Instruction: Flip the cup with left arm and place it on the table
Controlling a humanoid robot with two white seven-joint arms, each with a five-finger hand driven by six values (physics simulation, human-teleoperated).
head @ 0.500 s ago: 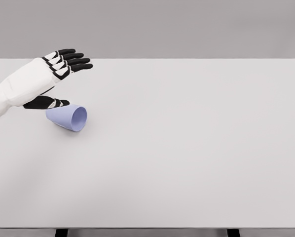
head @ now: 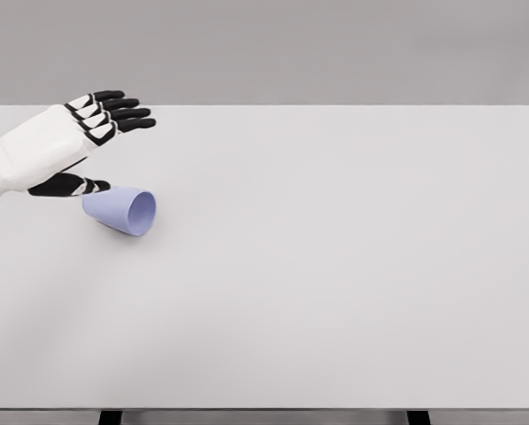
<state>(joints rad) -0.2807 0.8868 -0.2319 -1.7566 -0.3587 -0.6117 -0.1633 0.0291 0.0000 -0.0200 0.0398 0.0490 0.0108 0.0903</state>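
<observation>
On the table's (head: 335,292) left side, we see a blue cup (head: 121,210) lying tipped over, mouth facing right. Our left hand (head: 65,146) hovers just behind it — fingers (head: 123,111) spread apart, holding nothing — likely poised to grasp it.

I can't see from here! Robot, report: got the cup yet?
Left hand open, beside cup. Cup on its side on table, not held. Nothing blocking.
</observation>
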